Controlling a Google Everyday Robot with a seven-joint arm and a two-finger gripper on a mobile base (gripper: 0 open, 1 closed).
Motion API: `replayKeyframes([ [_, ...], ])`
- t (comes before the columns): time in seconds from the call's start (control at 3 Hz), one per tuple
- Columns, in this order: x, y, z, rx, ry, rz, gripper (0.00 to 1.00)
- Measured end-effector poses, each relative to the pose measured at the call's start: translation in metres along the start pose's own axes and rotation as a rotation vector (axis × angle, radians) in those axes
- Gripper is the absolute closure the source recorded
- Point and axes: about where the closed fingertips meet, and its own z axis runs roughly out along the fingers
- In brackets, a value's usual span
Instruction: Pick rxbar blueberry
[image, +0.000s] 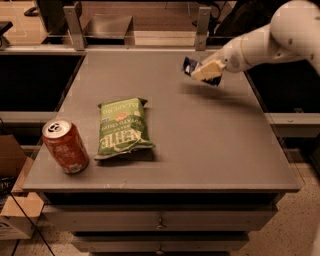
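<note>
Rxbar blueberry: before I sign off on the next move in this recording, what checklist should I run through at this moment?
1. Right item held: the gripper, above the table's far right part, is closed on the rxbar blueberry: ok.
2. Bar off the table: it hangs above its own shadow: ok.
3. Grip placement: the jaws cross the wrapper with blue showing on both sides: ok.
4. Grip firmness: cannot tell.
5. Kettle chip bag and soda can well apart from the gripper, at front left: ok.
</note>
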Motion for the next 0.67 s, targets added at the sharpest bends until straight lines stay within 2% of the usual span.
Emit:
replayKeyframes([
  [0.33, -0.0866, 0.015, -0.0696, 0.05, -0.166, -0.176, 1.0],
  [0.67, -0.0933, 0.017, -0.0715, 0.052, -0.177, -0.201, 1.0],
])
